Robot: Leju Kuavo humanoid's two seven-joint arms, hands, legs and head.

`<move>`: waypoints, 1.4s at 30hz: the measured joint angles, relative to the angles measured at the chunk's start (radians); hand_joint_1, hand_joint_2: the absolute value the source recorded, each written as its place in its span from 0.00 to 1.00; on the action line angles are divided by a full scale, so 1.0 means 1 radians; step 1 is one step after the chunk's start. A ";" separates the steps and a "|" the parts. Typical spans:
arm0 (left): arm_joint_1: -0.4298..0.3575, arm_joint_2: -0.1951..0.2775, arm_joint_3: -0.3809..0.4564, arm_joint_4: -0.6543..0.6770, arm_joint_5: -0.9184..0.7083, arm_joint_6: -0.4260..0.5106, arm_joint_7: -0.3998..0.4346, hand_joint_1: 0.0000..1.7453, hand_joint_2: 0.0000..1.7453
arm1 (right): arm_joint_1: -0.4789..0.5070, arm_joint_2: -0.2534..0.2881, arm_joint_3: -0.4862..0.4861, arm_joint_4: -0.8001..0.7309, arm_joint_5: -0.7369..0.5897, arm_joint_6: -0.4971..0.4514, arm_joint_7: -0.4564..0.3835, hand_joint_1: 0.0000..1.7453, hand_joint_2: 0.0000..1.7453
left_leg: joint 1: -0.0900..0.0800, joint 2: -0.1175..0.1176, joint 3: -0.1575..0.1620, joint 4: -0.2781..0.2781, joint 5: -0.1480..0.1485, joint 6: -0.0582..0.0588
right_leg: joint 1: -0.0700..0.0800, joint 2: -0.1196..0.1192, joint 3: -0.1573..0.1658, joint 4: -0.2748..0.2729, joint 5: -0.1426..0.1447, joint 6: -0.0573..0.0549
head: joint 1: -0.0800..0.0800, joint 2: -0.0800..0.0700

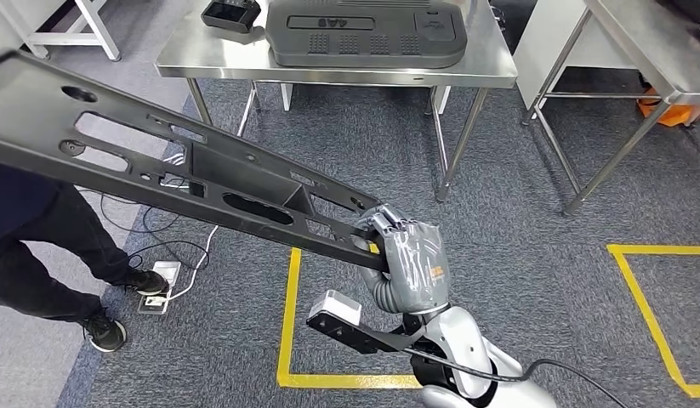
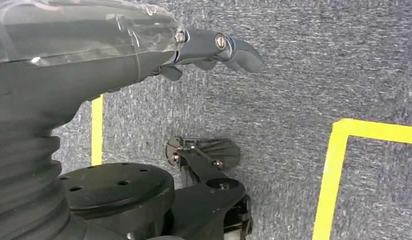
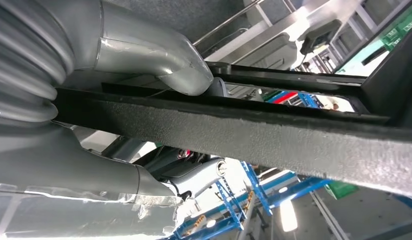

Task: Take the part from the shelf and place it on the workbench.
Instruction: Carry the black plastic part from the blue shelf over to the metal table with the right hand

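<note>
While the right robot hand [image 1: 410, 259] grips one end of the long black part [image 1: 184, 170] above the floor, the left robot hand [image 2: 118, 55] hangs open and empty, so next comes carrying it to the bench [image 1: 499, 68] ahead.

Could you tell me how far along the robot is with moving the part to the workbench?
Done: the long black part is off the shelf. In hand: the right hand grips its near end, holding it above the carpet. Left: reach the steel workbench ahead and set it down. The left hand holds nothing.
</note>
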 joint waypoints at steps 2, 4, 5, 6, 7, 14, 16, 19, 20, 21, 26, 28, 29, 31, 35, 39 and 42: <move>-0.001 0.000 0.000 0.000 0.000 0.000 0.001 0.00 1.00 | 0.001 -0.001 -0.002 0.000 -0.003 0.000 0.002 1.00 1.00 | 0.007 0.001 0.020 0.002 -0.016 -0.015 | -0.001 -0.009 0.052 -0.129 0.059 0.007 | 0.005 0.000; -0.003 0.000 0.000 0.000 0.000 0.000 0.003 0.00 1.00 | 0.001 -0.001 -0.004 0.000 -0.008 -0.002 0.004 1.00 1.00 | 0.006 0.004 0.029 0.004 -0.028 -0.030 | 0.004 -0.016 0.070 -0.182 0.066 -0.007 | 0.011 0.000; -0.004 0.000 0.000 0.000 0.001 0.000 0.004 0.00 1.00 | 0.001 -0.001 -0.005 0.000 -0.011 -0.003 0.006 1.00 1.00 | 0.004 0.005 0.031 0.005 -0.031 -0.037 | 0.008 -0.017 0.068 -0.184 0.059 -0.019 | 0.011 0.000; -0.005 0.000 0.000 0.000 0.001 0.000 0.004 0.00 1.00 | 0.002 -0.002 -0.006 -0.001 -0.012 -0.003 0.007 1.00 1.00 | 0.003 0.007 0.033 0.009 -0.031 -0.044 | 0.008 -0.015 0.071 -0.183 0.062 -0.031 | 0.010 0.000; -0.005 0.000 0.000 0.000 0.001 0.000 0.005 0.00 1.00 | 0.003 -0.002 -0.007 -0.001 -0.011 -0.004 0.008 1.00 1.00 | 0.004 0.006 0.030 0.027 -0.029 -0.050 | 0.007 -0.013 0.078 -0.185 0.059 -0.038 | 0.006 0.000; -0.006 0.000 0.000 0.000 0.001 0.000 0.006 0.00 1.00 | 0.001 -0.002 -0.007 -0.002 0.053 -0.004 0.011 1.00 1.00 | 0.003 0.002 -0.175 0.296 -0.107 -0.059 | 0.012 0.000 0.138 -0.194 0.017 -0.065 | -0.028 0.000; -0.005 0.000 0.000 0.000 0.001 0.000 0.006 0.00 1.00 | 0.000 -0.002 -0.007 -0.002 0.057 -0.006 0.009 1.00 1.00 | -0.002 0.000 -0.160 0.188 -0.018 -0.046 | 0.015 0.004 0.162 -0.194 0.000 -0.064 | -0.035 0.000; -0.005 0.001 0.000 0.000 0.002 -0.001 0.006 0.00 1.00 | -0.001 -0.002 -0.007 -0.001 0.050 -0.012 0.002 1.00 1.00 | -0.013 -0.005 -0.138 0.052 0.076 -0.028 | 0.019 0.007 0.182 -0.192 -0.021 -0.054 | -0.042 0.000; -0.005 0.001 0.000 0.000 0.003 -0.002 0.006 0.00 1.00 | -0.002 -0.002 -0.007 0.000 0.046 -0.014 -0.001 1.00 1.00 | -0.016 -0.007 -0.140 0.046 0.075 -0.025 | 0.019 0.008 0.183 -0.193 -0.027 -0.049 | -0.043 0.000; -0.005 0.001 0.000 0.000 0.004 -0.003 0.006 0.00 1.00 | -0.003 -0.002 -0.007 0.000 0.040 -0.016 -0.004 1.00 1.00 | -0.014 -0.007 -0.138 0.043 0.073 -0.023 | 0.020 0.009 0.184 -0.196 -0.032 -0.043 | -0.044 0.000; -0.010 0.000 0.000 0.000 0.009 -0.003 0.003 0.00 1.00 | -0.009 -0.003 -0.009 0.000 0.027 -0.018 -0.010 1.00 1.00 | -0.005 -0.005 -0.109 0.027 0.069 -0.003 | 0.018 0.002 0.112 -0.041 -0.115 -0.022 | -0.028 0.000; -0.010 0.000 0.000 0.000 0.010 -0.004 0.003 0.00 1.00 | -0.007 -0.003 -0.010 0.001 0.025 -0.018 -0.010 1.00 1.00 | -0.007 -0.004 -0.100 0.028 0.058 0.000 | 0.015 0.002 0.040 0.065 -0.137 -0.018 | -0.018 0.000; -0.009 0.000 0.000 0.000 0.010 -0.004 0.003 0.00 1.00 | -0.006 -0.003 -0.010 0.001 0.023 -0.018 -0.010 1.00 1.00 | -0.008 -0.005 -0.093 0.029 0.052 0.000 | 0.015 0.002 0.025 0.071 -0.118 -0.018 | -0.014 0.000; -0.007 0.000 0.000 0.000 0.011 -0.004 0.003 0.00 1.00 | -0.005 -0.003 -0.010 0.002 0.019 -0.018 -0.011 1.00 1.00 | -0.008 -0.006 -0.074 0.030 0.037 -0.002 | 0.016 0.001 0.052 -0.032 -0.031 -0.022 | -0.005 0.000; -0.009 0.000 0.000 0.000 0.013 -0.003 0.001 0.00 1.00 | -0.010 -0.003 -0.010 0.003 0.004 -0.016 -0.014 1.00 1.00 | -0.009 -0.006 -0.059 0.029 0.019 -0.019 | 0.026 -0.004 0.113 -0.178 0.023 -0.040 | 0.000 0.000; -0.010 -0.001 0.000 0.000 0.017 -0.003 -0.002 0.00 1.00 | -0.012 -0.004 -0.011 0.003 -0.014 -0.012 -0.017 1.00 1.00 | -0.010 -0.005 -0.061 0.061 -0.009 -0.041 | 0.018 -0.002 0.131 -0.198 0.019 -0.060 | -0.006 0.000; -0.009 -0.001 0.000 0.000 0.019 -0.003 -0.003 0.00 1.00 | -0.013 -0.004 -0.011 0.003 -0.020 -0.011 -0.017 1.00 1.00 | -0.005 -0.006 -0.154 0.237 -0.080 -0.055 | 0.014 -0.005 0.146 -0.203 0.011 -0.069 | -0.024 0.000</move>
